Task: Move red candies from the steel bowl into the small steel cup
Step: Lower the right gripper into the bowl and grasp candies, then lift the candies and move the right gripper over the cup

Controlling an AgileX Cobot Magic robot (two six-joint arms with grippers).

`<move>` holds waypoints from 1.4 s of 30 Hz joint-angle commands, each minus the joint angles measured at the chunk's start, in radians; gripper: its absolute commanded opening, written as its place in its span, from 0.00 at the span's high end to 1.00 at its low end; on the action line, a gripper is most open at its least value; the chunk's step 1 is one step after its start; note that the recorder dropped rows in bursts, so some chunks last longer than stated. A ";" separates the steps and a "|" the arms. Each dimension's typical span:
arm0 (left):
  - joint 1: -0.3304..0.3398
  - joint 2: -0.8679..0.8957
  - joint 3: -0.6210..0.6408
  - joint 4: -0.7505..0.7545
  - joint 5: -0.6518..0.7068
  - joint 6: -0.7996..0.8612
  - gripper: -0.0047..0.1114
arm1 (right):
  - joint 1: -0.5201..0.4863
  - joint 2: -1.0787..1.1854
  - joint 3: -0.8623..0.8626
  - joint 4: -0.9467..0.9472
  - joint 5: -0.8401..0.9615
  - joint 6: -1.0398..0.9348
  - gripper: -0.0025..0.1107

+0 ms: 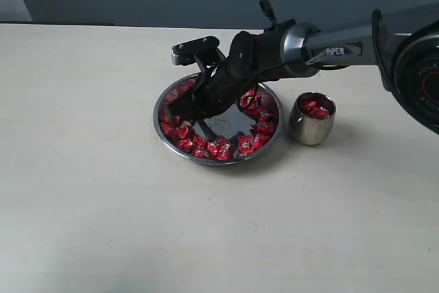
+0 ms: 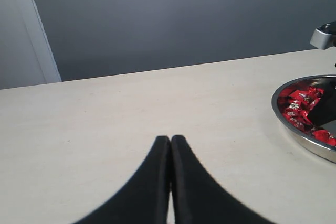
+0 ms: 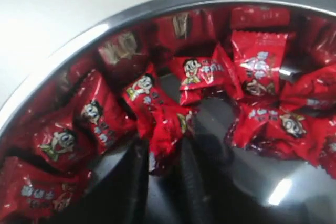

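The right gripper (image 3: 166, 150) is seen closing on one of the red candies (image 3: 169, 124), low inside the steel bowl (image 3: 131, 13), with others crowded along the rim. Part of the bowl is hidden by the arm (image 1: 329, 49) in the exterior view. A few candies are held in the small steel cup (image 1: 312, 128) just beside the bowl. The left gripper (image 2: 170, 145) is pressed together, empty, over the table (image 2: 105, 129).
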 commanded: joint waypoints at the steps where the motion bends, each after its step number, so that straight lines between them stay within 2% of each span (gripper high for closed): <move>1: -0.006 -0.005 0.002 -0.004 -0.006 -0.004 0.96 | -0.005 -0.006 -0.006 -0.010 0.021 -0.007 0.96; 3: -0.006 -0.005 0.002 -0.004 -0.006 -0.004 0.96 | -0.005 -0.014 -0.006 -0.010 0.033 -0.007 0.98; 12: -0.006 -0.005 0.002 -0.004 -0.006 -0.004 0.96 | -0.005 -0.143 -0.006 -0.012 0.063 -0.005 0.98; 18: -0.006 -0.005 0.002 -0.004 -0.006 -0.004 0.96 | -0.007 -0.295 -0.006 -0.092 0.060 -0.005 0.98; 23: -0.006 -0.005 0.002 -0.004 -0.006 -0.004 0.96 | -0.076 -0.440 -0.006 -0.108 0.067 0.022 0.98; 27: -0.006 -0.005 0.002 -0.004 -0.006 -0.004 0.96 | -0.196 -0.558 -0.006 -0.125 0.163 0.029 0.98; 31: -0.006 -0.005 0.002 -0.004 -0.006 -0.004 0.96 | -0.325 -0.636 -0.006 -0.329 0.327 0.195 0.98; 33: -0.006 -0.005 0.002 -0.004 -0.006 -0.004 0.96 | -0.363 -0.650 -0.006 -0.363 0.432 0.205 0.98; 37: -0.006 -0.005 0.002 -0.004 -0.006 -0.004 0.96 | -0.404 -0.644 -0.006 -0.361 0.631 0.205 0.98; 42: -0.006 -0.005 0.002 -0.004 -0.006 -0.004 0.96 | -0.404 -0.634 -0.006 -0.270 0.722 0.169 0.98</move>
